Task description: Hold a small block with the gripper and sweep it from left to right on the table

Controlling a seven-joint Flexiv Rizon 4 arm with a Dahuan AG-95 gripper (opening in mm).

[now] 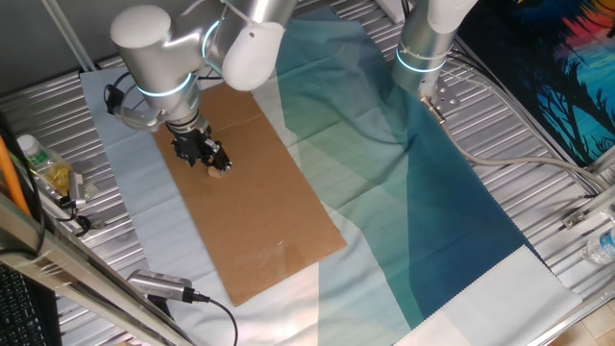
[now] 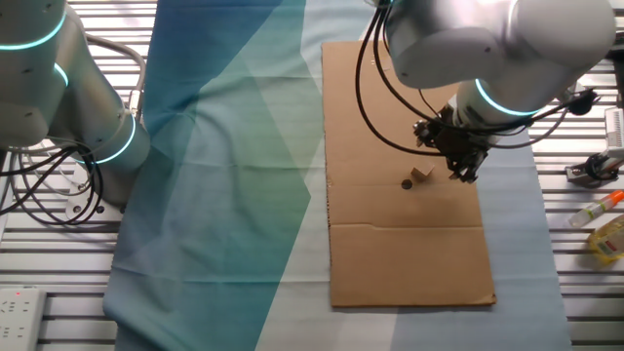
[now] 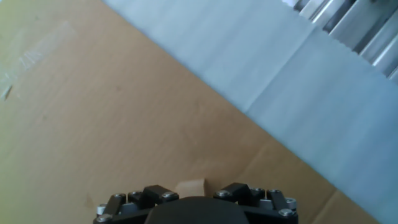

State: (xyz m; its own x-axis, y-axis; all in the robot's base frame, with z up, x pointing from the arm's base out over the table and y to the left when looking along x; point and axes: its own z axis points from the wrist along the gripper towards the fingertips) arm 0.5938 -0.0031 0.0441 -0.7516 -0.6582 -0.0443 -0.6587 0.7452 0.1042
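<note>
**Inspector A:** One fixed view first. Gripper [image 1: 213, 161] low over the upper left part of the cardboard sheet [image 1: 259, 207], fingers angled down toward the small block [image 1: 220, 171]. Block at or just beside the fingertips, on the sheet. Contact not confirmable here; block shows as a pale tan patch at the dark fingertips.

**Inspector B:** Risk noted?

**Inspector A:** Judged: block nudged aside or tipped if the fingers close off-centre, being so small. Also possible: sheet dragged across the pale cloth [image 1: 125, 207] during the sweep if downward pressure runs too high.

**Inspector B:** The other fixed view?

**Inspector A:** Gripper [image 2: 466, 166] beside the small block [image 2: 421, 175], a sliver of cardboard sheet [image 2: 405, 253] seemingly between them. Small black dot [image 2: 407, 183] just beside the block, lying on the sheet. Appears apart, not gripped. Finger gap not readable from this side.

**Inspector B:** Hand view?

**Inspector A:** Small block [image 3: 191, 186] centred at the bottom edge, between the two finger mounts of the gripper [image 3: 198, 202]. Fingertips themselves hidden behind the gripper body. Mounts set wider than the block, suggesting jaws parted, but no clamping visible. Verdict on the pincer: wide open, nothing held. Block resting on the cardboard sheet [image 3: 124, 112], table [image 3: 348, 25] ribs visible beyond the cloth.
</note>
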